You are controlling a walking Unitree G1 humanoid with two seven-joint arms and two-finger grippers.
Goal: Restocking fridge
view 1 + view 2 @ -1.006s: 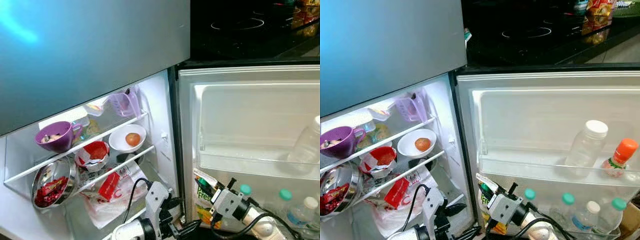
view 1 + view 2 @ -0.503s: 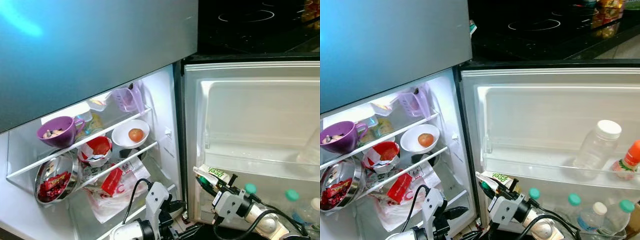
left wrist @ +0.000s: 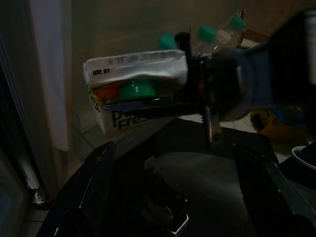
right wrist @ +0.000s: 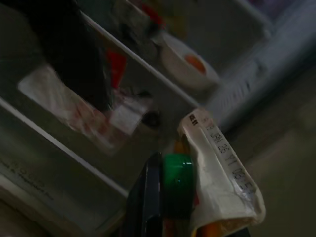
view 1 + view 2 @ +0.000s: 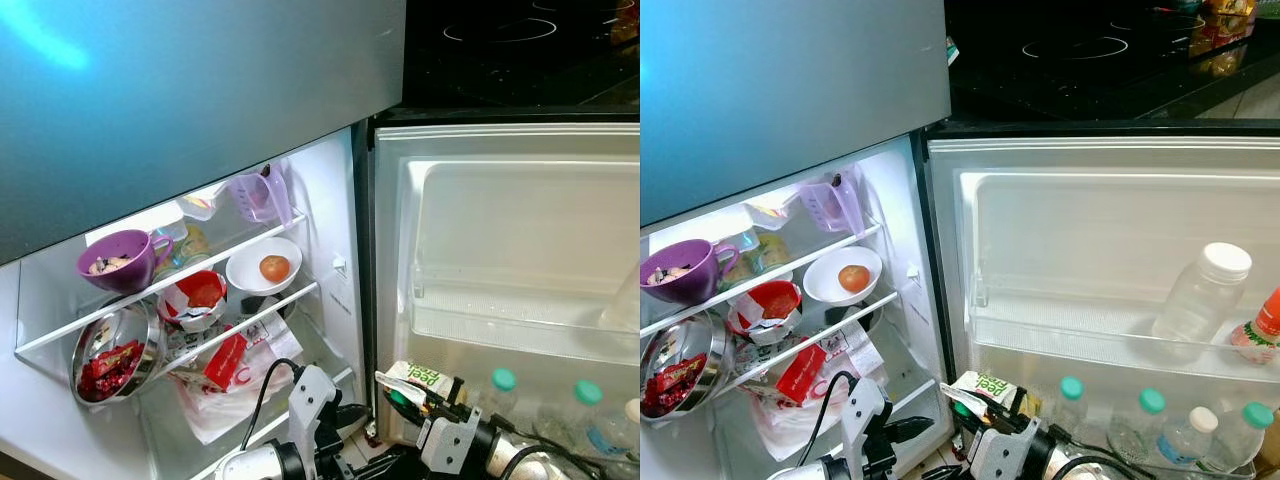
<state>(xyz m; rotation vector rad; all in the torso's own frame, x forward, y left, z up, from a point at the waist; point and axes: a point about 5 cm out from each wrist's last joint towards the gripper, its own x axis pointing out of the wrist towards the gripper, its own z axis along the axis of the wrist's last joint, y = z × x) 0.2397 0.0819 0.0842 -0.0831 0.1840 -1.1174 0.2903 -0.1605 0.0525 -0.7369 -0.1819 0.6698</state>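
A white and green juice carton (image 5: 417, 379) with a green cap lies tilted low between the fridge compartment and the open door. My right gripper (image 5: 405, 396) is shut on its top end; the right wrist view shows a black finger (image 4: 146, 197) against the green cap and the carton (image 4: 222, 170). My left gripper (image 5: 347, 413) hangs low in front of the bottom shelf, open, with nothing between its fingers. In the left wrist view the carton (image 3: 136, 81) sits just ahead, held by the right gripper (image 3: 163, 104).
Fridge shelves (image 5: 200, 300) hold a purple cup (image 5: 118, 263), a white bowl with an orange fruit (image 5: 265, 270), a steel bowl of red packets (image 5: 110, 358) and a plastic bag (image 5: 235, 365). Door shelves (image 5: 1090, 340) carry several bottles (image 5: 1195, 295). A black stovetop (image 5: 1080, 50) lies beyond.
The carton has gone from upright in the lower door shelf to tilted on its side, carried out by my right gripper. The camera has shifted slightly; the left arm stays put.
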